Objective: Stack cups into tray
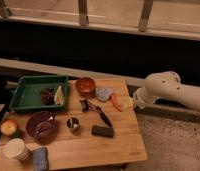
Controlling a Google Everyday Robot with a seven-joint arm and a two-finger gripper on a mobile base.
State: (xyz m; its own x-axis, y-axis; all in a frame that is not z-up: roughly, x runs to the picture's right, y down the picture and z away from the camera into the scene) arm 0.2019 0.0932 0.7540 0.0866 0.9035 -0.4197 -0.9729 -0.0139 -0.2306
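A small shiny metal cup (72,124) with a dark inside stands upright near the middle of the wooden table. A larger cream-white paper cup (16,149) stands at the front left corner. The green tray (23,99) lies at the back left and holds a dark lump and a pale piece. My white arm (168,89) reaches in from the right. My gripper (133,102) is at the arm's end, by the table's right edge next to an orange piece, far from both cups.
A reddish-brown bowl (85,86) sits right of the tray. A purple bowl (41,124) sits left of the metal cup. Also here are an apple (8,127), a blue sponge (40,158), a black utensil (101,114), a black block (102,131), a grey-blue item (103,93) and an orange piece (116,102).
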